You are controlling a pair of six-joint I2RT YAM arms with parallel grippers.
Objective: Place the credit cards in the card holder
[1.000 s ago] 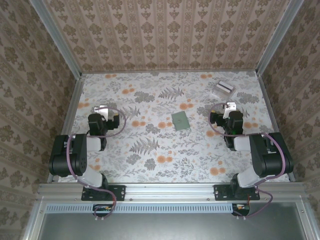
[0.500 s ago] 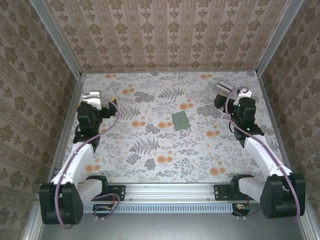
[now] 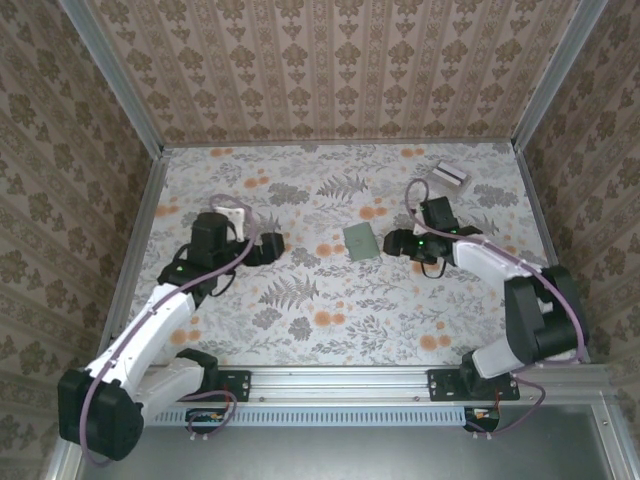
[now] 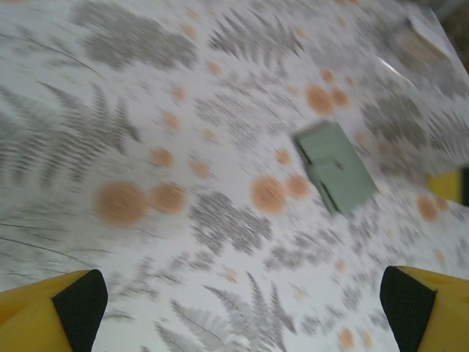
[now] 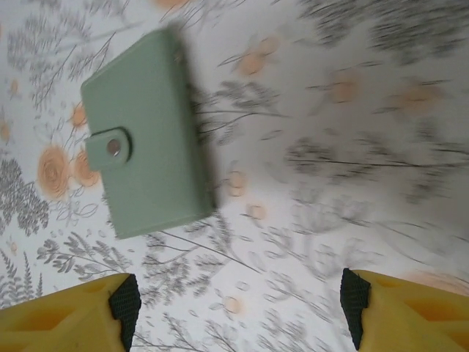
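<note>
card holder (image 3: pixel 361 241) closed, credit cards (image 3: pixel 449 176) apart

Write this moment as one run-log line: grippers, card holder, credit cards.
left gripper: open, empty | right gripper: open, empty, near card holder | card holder: shut, flat, mid-table | credit cards: far right, outside holder

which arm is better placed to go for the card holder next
Right, probably. The right tool sits just beside the closed card holder, jaws open toward it. The left tool, also open, is farther off, and the holder looks smaller in its wrist view.
</note>
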